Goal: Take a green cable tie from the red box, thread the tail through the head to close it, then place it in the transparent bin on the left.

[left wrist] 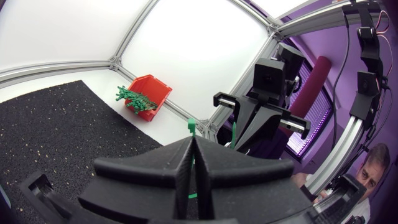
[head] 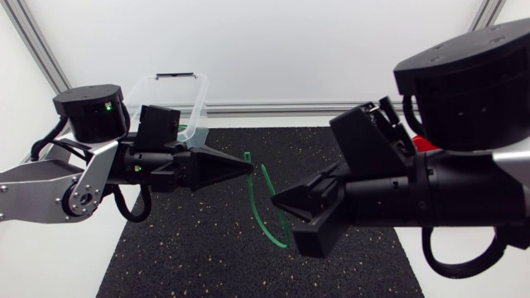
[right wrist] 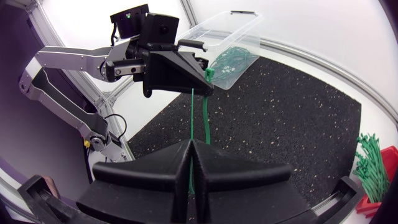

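Observation:
A green cable tie (head: 269, 223) hangs in a curved loop above the black mat, between my two grippers. My left gripper (head: 248, 167) is shut on its head end (left wrist: 191, 127). My right gripper (head: 277, 199) is shut on a strand of it (right wrist: 193, 115), tips facing the left one a short way apart. In the right wrist view, two green strands run from my fingers up to the left gripper (right wrist: 207, 79). The red box (left wrist: 151, 93) with several green ties (left wrist: 134, 99) stands at the far right. The transparent bin (head: 195, 91) is behind the left arm.
The black mat (head: 207, 248) covers the middle of the table below both grippers. Several green ties (right wrist: 230, 59) lie in the transparent bin (right wrist: 245, 25). More ties (right wrist: 370, 165) stick out of the red box (right wrist: 382, 199) at the mat's right edge.

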Tool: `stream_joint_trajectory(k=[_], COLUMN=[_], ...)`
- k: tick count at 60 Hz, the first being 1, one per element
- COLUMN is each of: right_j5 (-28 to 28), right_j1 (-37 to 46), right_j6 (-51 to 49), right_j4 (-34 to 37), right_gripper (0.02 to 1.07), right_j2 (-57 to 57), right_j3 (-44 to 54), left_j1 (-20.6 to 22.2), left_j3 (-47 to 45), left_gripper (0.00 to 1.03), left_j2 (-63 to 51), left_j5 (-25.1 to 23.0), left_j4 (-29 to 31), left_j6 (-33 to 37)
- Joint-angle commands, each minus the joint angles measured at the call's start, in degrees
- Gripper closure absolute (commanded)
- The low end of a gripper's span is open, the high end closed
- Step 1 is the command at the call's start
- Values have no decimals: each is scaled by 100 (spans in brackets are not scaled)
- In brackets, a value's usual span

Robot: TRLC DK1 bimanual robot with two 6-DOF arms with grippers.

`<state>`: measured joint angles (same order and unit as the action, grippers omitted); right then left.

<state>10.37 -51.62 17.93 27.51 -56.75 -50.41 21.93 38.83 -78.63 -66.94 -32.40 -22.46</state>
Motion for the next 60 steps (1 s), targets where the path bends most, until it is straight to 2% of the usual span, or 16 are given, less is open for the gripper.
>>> stream_joint_trajectory(k=[1, 17, 22, 34, 60], right_j5=[88, 334, 369, 1151, 2593], right_j1=[20, -42, 11, 512, 1066], right_j6=[334, 413, 984, 1687, 2733], right_j4=[123, 466, 308, 238, 703], right_gripper=[102, 102, 102, 102, 102], right_j2=[-152, -530, -468, -741, -1435], right_j3=[-223, -839, -742, -768, -1304], left_j1=[-5, -102, -145, -207, -260], left_j3=[-200, -262, -271, -218, -165], left_gripper=[100, 100, 100, 100, 100], left_j2=[-30, -223, -240, -346, -407], left_j5=[84, 155, 128, 14, -30], left_j4=[-214, -425, -539, -662, -803], left_j6=[31, -66, -145, -180, -198])
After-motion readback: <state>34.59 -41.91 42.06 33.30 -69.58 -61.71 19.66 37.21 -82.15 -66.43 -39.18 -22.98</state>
